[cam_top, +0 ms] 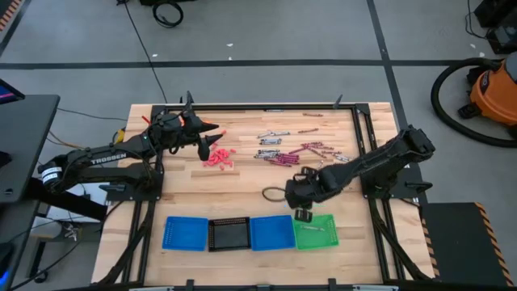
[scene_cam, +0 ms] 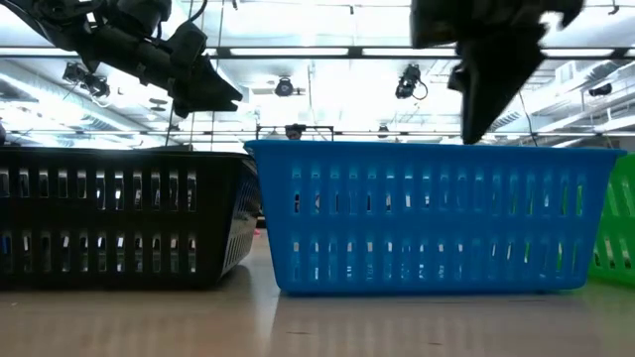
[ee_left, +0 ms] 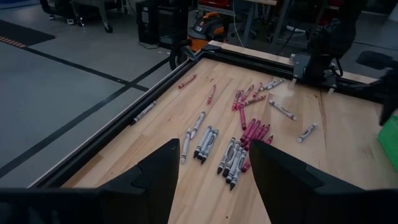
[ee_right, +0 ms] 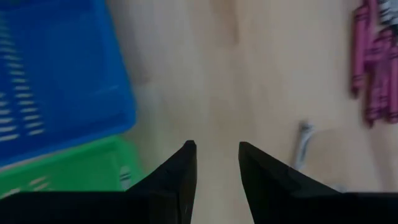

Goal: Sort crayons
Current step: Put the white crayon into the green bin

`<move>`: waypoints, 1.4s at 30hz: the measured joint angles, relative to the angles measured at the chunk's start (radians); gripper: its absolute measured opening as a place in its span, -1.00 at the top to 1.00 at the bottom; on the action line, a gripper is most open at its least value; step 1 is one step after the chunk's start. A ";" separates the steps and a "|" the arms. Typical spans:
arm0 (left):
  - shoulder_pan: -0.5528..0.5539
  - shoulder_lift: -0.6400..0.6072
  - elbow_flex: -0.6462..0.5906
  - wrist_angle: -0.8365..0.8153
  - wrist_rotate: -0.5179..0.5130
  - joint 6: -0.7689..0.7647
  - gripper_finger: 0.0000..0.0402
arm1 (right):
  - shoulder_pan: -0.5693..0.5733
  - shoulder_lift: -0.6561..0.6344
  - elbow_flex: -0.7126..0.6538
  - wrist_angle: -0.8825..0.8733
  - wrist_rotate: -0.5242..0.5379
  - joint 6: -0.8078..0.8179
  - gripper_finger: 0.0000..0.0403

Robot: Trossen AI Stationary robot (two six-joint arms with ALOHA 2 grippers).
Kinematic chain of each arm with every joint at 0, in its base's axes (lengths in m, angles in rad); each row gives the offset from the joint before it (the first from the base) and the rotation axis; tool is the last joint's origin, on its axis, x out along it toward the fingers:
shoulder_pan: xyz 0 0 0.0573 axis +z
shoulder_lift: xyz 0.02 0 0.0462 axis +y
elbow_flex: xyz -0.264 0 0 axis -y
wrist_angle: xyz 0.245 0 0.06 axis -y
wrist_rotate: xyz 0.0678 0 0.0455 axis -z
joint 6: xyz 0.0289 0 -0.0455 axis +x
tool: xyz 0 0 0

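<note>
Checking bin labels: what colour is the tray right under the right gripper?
Green, clearest in the high view.

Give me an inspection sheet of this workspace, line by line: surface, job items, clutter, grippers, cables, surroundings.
Surface: wooden table, black frame.
Job's things: grey and maroon crayons scattered centre-right; short pinkish-red pieces in a pile; one crayon in the green tray; blue trays and black tray in a row.
Clutter: nothing seen.
Grippers: left gripper open by the red pile; right gripper open, empty, at the green tray's edge.
Cables: black loop on the table.
Surroundings: orange vacuum on the floor.
</note>
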 joint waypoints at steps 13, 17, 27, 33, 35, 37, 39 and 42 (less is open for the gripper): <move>0.000 0.000 0.000 0.000 0.000 0.000 -0.02 | -0.187 0.000 -0.004 -0.065 0.000 -0.280 0.37; 0.000 0.000 0.000 -0.001 0.000 0.000 -0.02 | -0.231 0.001 -0.035 -0.051 -0.024 -0.308 0.37; 0.000 0.000 0.000 -0.002 0.000 0.000 -0.02 | -0.288 0.002 -0.188 0.091 -0.103 -0.280 0.37; 0.000 0.000 0.000 -0.002 0.000 0.000 -0.02 | -0.288 0.002 -0.279 0.160 -0.103 -0.234 0.37; 0.000 0.000 0.000 -0.002 0.000 0.000 -0.02 | -0.288 0.002 -0.302 0.196 -0.107 -0.220 0.37; 0.000 0.000 0.000 -0.002 0.000 0.000 -0.02 | -0.289 0.002 -0.324 0.215 -0.121 -0.212 0.37; 0.000 0.000 0.000 -0.002 0.000 0.000 -0.02 | -0.288 0.002 -0.344 0.242 -0.127 -0.198 0.37; 0.000 0.000 0.000 -0.002 0.000 0.000 -0.02 | -0.289 0.002 -0.374 0.256 -0.135 -0.180 0.38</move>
